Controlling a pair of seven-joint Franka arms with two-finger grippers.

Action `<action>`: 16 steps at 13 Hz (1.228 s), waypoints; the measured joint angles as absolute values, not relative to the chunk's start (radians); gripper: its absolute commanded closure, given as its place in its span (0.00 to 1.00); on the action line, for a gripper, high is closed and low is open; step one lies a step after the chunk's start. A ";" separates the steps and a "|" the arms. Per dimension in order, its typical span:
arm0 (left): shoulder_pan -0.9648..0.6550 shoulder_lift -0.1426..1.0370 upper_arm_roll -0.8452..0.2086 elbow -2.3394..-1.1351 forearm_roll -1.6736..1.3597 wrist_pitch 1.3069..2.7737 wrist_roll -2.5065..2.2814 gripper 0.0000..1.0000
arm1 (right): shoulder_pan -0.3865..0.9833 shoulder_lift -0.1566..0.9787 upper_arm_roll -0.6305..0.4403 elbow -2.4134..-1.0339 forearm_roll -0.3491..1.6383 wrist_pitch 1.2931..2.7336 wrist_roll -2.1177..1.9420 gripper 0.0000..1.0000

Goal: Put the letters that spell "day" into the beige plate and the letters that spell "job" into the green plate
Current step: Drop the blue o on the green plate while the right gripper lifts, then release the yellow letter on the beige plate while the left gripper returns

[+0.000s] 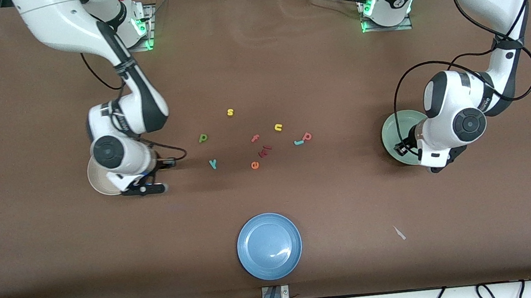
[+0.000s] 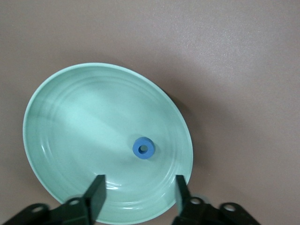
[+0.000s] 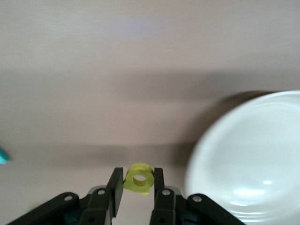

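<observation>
Brown table [image 1: 256, 61], letters strewn mid-way. Blue "o" [image 2: 143, 148] lies in the green plate [image 2: 70, 122] at the left arm's end; the left gripper [image 2: 138, 194] hangs over it, jaws apart, empty. Right gripper [image 3: 137, 187] pinches the yellow "a" [image 3: 138, 178] beside the beige plate [image 3: 253, 154] at the right arm's end. On the table: green "d" [image 1: 203, 137], teal "y" [image 1: 213, 163], teal "j" [image 1: 298, 142] touching red "b" [image 1: 307, 136]. Blue plate [image 1: 269, 246] sits nearest the camera.

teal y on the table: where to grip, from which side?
Judging by its pose, take the teal y from straight above: it lies flat on the table with open space around it. Close the fingers across the single stem, the narrowest part, rather than the forked arms.
</observation>
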State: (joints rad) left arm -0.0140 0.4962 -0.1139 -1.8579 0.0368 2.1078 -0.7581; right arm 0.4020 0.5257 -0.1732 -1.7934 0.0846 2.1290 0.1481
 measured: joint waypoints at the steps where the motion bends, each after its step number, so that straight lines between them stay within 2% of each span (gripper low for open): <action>1: -0.014 0.496 -0.115 -1.855 0.037 2.108 -0.760 0.01 | 0.396 0.504 -0.208 -1.808 0.085 2.123 0.079 0.78; 4: -0.018 0.495 -0.161 -1.824 0.037 2.108 -0.860 0.01 | 0.388 0.441 -0.270 -1.933 0.085 2.227 -0.053 0.74; 5: -0.025 0.495 -0.191 -1.814 0.037 2.108 -0.923 0.01 | 0.387 0.429 -0.277 -1.996 0.085 2.309 -0.080 0.67; 6: -0.039 0.495 -0.216 -1.808 0.037 2.109 -0.993 0.01 | 0.388 0.424 -0.281 -2.055 0.085 2.387 -0.106 0.25; 7: -0.058 0.496 -0.235 -1.804 0.036 2.111 -1.068 0.01 | 0.388 0.424 -0.282 -2.099 0.085 2.441 -0.124 0.00; 9: -0.114 0.509 -0.254 -1.801 0.030 2.146 -1.221 0.01 | 0.390 0.422 -0.281 -2.122 0.086 2.462 -0.129 0.00; 11: -0.176 0.542 -0.255 -1.800 0.024 2.225 -1.373 0.02 | 0.395 0.412 -0.281 -2.087 0.088 2.384 -0.108 0.00; 13: -0.237 0.584 -0.256 -1.794 0.024 2.295 -1.527 0.06 | 0.402 0.400 -0.266 -2.027 0.101 2.284 -0.041 0.00; 16: -0.329 0.654 -0.254 -1.726 0.024 2.313 -1.728 0.12 | 0.419 0.401 -0.191 -1.996 0.195 2.260 0.099 0.00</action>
State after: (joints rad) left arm -0.3294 0.6539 -0.2545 -1.7264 0.0236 2.3129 -1.7285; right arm 0.4193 0.4006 -0.1913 -1.9956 0.1946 2.2598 0.0990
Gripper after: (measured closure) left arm 0.053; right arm 0.000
